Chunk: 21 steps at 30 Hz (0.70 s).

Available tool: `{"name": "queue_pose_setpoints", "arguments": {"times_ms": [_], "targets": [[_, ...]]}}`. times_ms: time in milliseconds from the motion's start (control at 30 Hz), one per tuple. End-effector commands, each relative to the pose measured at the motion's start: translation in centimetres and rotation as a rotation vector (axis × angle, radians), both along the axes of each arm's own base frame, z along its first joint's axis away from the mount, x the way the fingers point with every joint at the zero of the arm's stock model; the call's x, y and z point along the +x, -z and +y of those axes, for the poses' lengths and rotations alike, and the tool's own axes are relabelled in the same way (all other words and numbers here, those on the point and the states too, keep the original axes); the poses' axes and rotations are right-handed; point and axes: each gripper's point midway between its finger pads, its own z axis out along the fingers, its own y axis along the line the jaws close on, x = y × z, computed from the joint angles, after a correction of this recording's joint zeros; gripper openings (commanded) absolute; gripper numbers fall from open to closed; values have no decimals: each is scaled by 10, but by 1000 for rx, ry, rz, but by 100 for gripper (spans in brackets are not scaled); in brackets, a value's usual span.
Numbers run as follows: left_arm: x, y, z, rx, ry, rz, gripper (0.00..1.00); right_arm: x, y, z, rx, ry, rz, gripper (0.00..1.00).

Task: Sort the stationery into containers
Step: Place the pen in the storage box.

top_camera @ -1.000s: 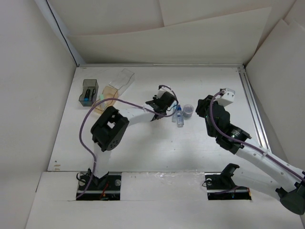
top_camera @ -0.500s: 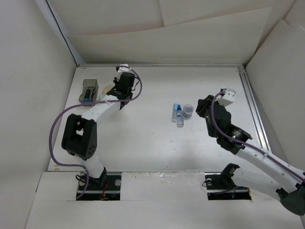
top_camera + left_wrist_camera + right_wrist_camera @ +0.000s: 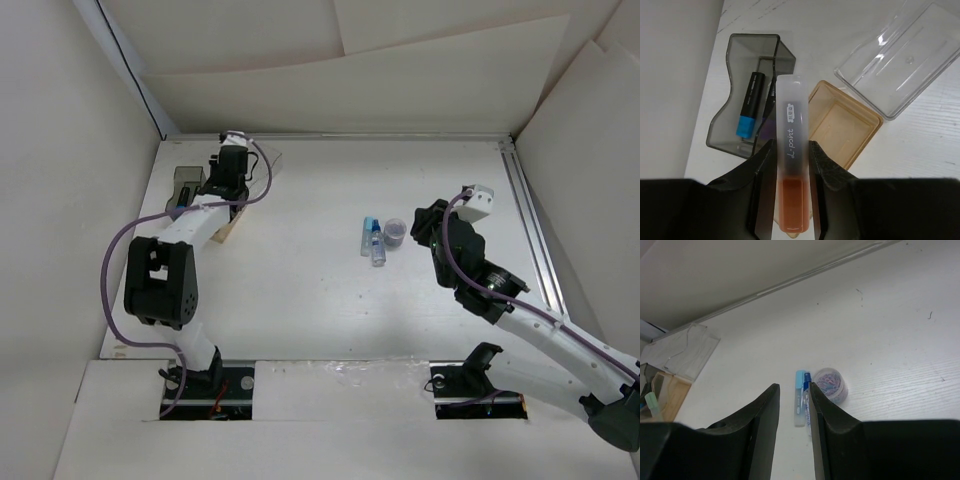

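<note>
My left gripper (image 3: 791, 146) is shut on an orange marker (image 3: 791, 125) with a frosted cap, held above the near ends of the smoky dark grey bin (image 3: 725, 115) and the amber-orange bin (image 3: 850, 130). The grey bin holds a black marker with a blue end (image 3: 749, 112) and a purple one beside it. The clear bin (image 3: 900, 55) lies beyond. In the top view the left gripper (image 3: 228, 172) is at the far left by the grey bin (image 3: 183, 180). My right gripper (image 3: 792, 387) is open and empty, short of a light-blue marker (image 3: 799, 400) and a blue-capped bottle (image 3: 807, 382).
A small round clear tub of coloured paper clips (image 3: 831, 383) stands right of the bottle; it also shows in the top view (image 3: 395, 232). White walls enclose the table on the left, the back and the right. A metal rail (image 3: 530, 225) runs along the right edge.
My left arm has swung from the middle of the table to the far-left bins, carrying the orange marker. The right arm has not moved.
</note>
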Motion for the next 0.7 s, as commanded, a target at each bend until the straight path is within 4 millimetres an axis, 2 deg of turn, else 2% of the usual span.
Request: {"name": "queue_pose_setpoints", "arguments": {"times_ms": [0,167,233,467,667], "targets": [[3,4,0,78,64,25,8,1,-16,0,20,-3,-38,36],[6,18,8,139,75,74,8,1,-16,0,20,-3,-38,36],[6,34,8,153,82,113,8,1,-16,0,20,-3,-38,36],[10,49,18,172,61,151,9,1,-16,-2,18,6,-39,36],[7,59,19,175,62,170,17,1,-16,-2,18,6,-39,36]]}}
